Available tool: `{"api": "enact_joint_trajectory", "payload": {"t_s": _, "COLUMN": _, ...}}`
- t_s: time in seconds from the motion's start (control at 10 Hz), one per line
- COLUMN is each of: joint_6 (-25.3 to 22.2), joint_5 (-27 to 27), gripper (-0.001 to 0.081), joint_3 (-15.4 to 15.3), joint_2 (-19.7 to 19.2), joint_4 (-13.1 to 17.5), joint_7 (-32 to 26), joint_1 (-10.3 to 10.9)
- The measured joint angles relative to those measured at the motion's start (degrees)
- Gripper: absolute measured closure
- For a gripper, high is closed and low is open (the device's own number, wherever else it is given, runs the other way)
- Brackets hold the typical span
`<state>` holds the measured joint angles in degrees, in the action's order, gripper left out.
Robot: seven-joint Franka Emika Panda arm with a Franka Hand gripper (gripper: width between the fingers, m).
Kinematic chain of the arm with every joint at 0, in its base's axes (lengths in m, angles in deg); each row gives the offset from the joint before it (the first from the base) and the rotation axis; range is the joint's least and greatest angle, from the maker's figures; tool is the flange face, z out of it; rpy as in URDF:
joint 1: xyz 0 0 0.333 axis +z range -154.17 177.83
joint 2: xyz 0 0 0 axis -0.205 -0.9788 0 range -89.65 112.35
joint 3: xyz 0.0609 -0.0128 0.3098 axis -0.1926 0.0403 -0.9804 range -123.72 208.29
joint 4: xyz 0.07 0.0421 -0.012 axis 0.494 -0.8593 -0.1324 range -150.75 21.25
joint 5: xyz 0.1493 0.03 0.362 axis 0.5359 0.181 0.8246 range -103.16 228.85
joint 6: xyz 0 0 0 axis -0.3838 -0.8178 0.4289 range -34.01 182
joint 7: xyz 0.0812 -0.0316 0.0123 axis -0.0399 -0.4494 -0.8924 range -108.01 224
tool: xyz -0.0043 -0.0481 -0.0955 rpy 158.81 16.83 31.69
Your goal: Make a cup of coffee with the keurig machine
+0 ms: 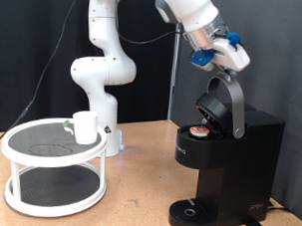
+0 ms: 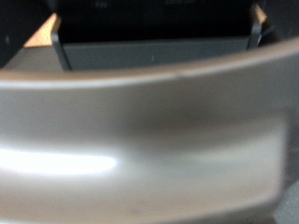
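Note:
The black keurig machine [image 1: 229,161] stands at the exterior view's right with its domed lid [image 1: 220,101] hinged up. A small pod [image 1: 198,131] sits in the open chamber. My gripper [image 1: 221,56] is at the top of the raised lid, against its handle. In the wrist view the silver handle [image 2: 140,131] fills most of the picture, blurred and very close, and the two fingers [image 2: 60,45] are shut. The white cup [image 1: 85,127] stands on the top shelf of a round white rack [image 1: 30,161] at the exterior view's left.
The machine's round drip tray [image 1: 192,210] has nothing on it. The robot's white base [image 1: 101,71] stands behind the rack. The wooden table [image 1: 138,187] shows between rack and machine. A black curtain hangs behind.

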<state>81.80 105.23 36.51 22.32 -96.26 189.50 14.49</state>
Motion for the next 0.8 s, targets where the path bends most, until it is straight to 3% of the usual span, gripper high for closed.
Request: {"api": "enact_joint_trajectory", "payload": {"t_s": 0.8, "joint_6": 0.3, "joint_5": -4.6, "gripper": 0.0806, "joint_3": 1.6, "joint_2": 2.8, "joint_4": -5.7, "joint_7": -3.7, "joint_1": -3.0}}
